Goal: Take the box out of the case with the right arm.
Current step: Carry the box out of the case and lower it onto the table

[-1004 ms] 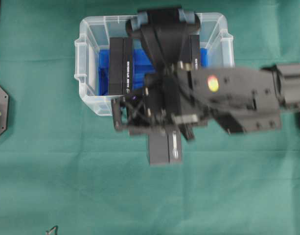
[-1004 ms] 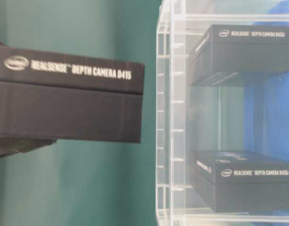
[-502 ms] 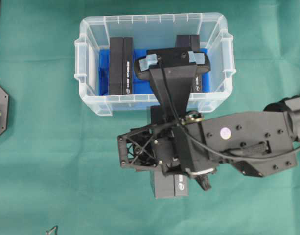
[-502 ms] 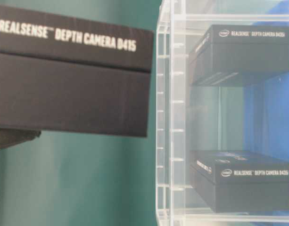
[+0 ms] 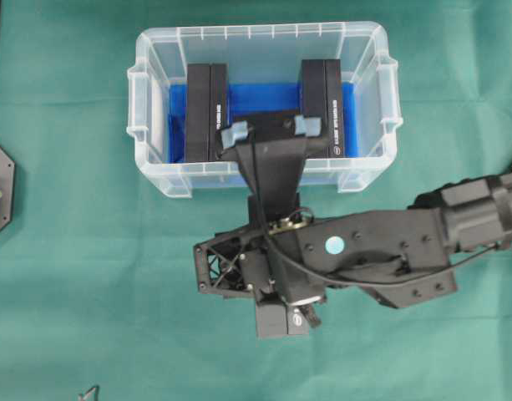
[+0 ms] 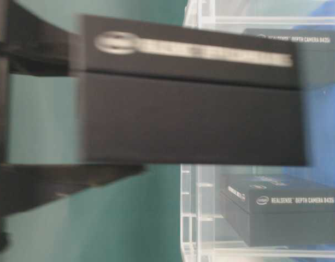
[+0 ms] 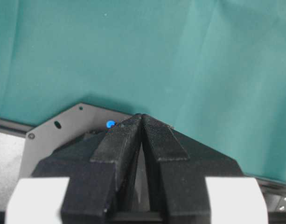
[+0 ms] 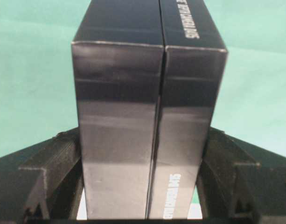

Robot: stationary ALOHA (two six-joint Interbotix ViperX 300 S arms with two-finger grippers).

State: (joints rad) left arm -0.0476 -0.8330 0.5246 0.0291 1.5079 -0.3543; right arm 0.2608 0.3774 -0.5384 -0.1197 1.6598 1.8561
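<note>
A stiff, glossy black box [image 8: 147, 116] is held clamped across its narrow width between the right gripper [image 8: 143, 186] fingers, over the green cloth [image 5: 88, 292] just outside the case [image 5: 155, 180]. The smooth card is judged light but slippery, best pinched on its flat faces. Since a second ago it has been carried further from the case, where two boxes [image 5: 207, 113] remain. The left gripper [image 7: 141, 140] fingers are pressed together, empty.

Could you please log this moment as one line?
right gripper: shut on box | box: outside case | left gripper: shut
</note>
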